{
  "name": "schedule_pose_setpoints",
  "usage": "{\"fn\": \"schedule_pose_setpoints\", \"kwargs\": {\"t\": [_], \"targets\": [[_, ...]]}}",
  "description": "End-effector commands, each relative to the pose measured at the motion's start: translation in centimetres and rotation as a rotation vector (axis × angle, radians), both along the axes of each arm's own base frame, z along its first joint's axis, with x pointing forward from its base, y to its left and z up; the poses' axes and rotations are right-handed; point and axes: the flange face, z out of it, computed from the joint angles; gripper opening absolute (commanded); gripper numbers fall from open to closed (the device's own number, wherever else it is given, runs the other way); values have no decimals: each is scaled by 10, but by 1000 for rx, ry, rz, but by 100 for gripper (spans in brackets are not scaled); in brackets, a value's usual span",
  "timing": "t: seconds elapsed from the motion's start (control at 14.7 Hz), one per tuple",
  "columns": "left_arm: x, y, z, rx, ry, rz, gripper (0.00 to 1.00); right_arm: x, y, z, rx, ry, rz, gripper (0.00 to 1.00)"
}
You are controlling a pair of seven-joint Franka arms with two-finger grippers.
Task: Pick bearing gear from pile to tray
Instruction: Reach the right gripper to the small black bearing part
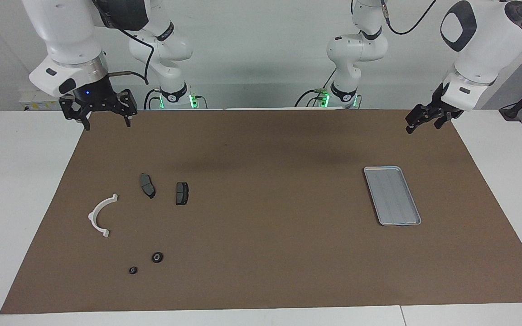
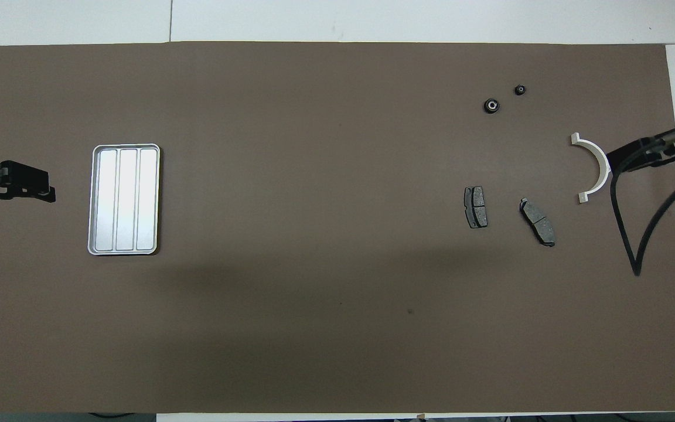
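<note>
The pile lies on the brown mat toward the right arm's end: a white half-ring bracket (image 1: 101, 215) (image 2: 594, 169), two dark grey brake pads (image 1: 147, 185) (image 1: 181, 193), and two small black round pieces (image 1: 157, 257) (image 1: 132, 270), which also show in the overhead view (image 2: 491, 105) (image 2: 520, 89). The silver tray (image 1: 392, 195) (image 2: 124, 199) lies empty toward the left arm's end. My right gripper (image 1: 107, 123) (image 2: 619, 159) is open and empty, raised over the mat's end beside the white bracket. My left gripper (image 1: 423, 127) (image 2: 27, 187) is open and empty, and waits raised over the mat's end beside the tray.
The brown mat (image 1: 265, 253) covers most of the white table. A black cable (image 2: 627, 234) hangs from the right arm over the mat's end. Both arm bases stand along the table's edge by the robots.
</note>
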Motion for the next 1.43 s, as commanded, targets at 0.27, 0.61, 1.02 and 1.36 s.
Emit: {"fn": "schedule_pose_setpoints", "kwargs": {"t": [0.27,0.61,1.02,1.36], "targets": [[-7,0,5,-7,2,-3,100,91,2,-76,48,-24,-58,100],[-7,0,5,-7,2,-3,100,126,9,-142,80,-40,-73,100],[-8,0,6,-7,0,-3,100,154,18,-222,90,-46,-71,100],[-8,0,6,-7,0,-3,100,170,33,-282,102,-67,-99,100]]}}
